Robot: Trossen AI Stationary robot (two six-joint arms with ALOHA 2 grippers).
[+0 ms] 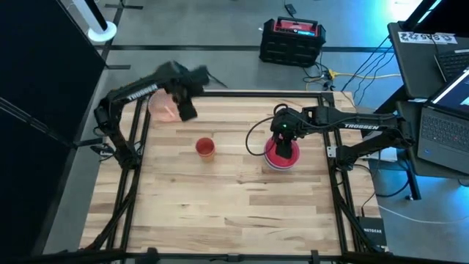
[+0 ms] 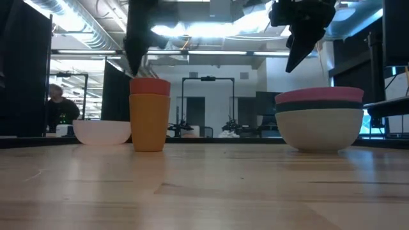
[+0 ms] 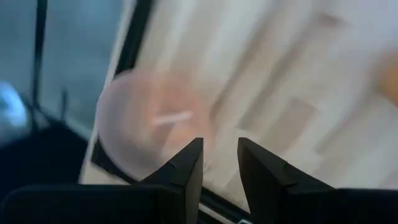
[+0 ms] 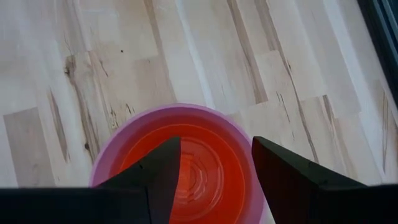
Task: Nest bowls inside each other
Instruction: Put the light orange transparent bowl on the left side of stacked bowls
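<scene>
A stack of bowls (image 1: 281,157) stands right of the table's middle: a red bowl (image 4: 199,174) inside a mauve-pink one (image 4: 112,158), on a dark teal one (image 2: 319,105), on a pale white-mint one (image 2: 319,128). My right gripper (image 4: 216,168) hangs open just above the stack, touching nothing. An orange cup (image 2: 150,121) with a red cup (image 2: 150,86) nested in it stands near the middle. A light pink bowl (image 1: 160,107) rests upright at the far left corner. My left gripper (image 3: 219,158) is open above and beside it, with nothing between its fingers.
The table's black frame (image 1: 132,183) runs along its edges. A black and red case (image 1: 292,40) lies on the floor beyond the far edge, and laptops (image 1: 447,110) stand to the right. Bare wood (image 1: 234,209) fills the near half. A person (image 2: 61,105) sits far off.
</scene>
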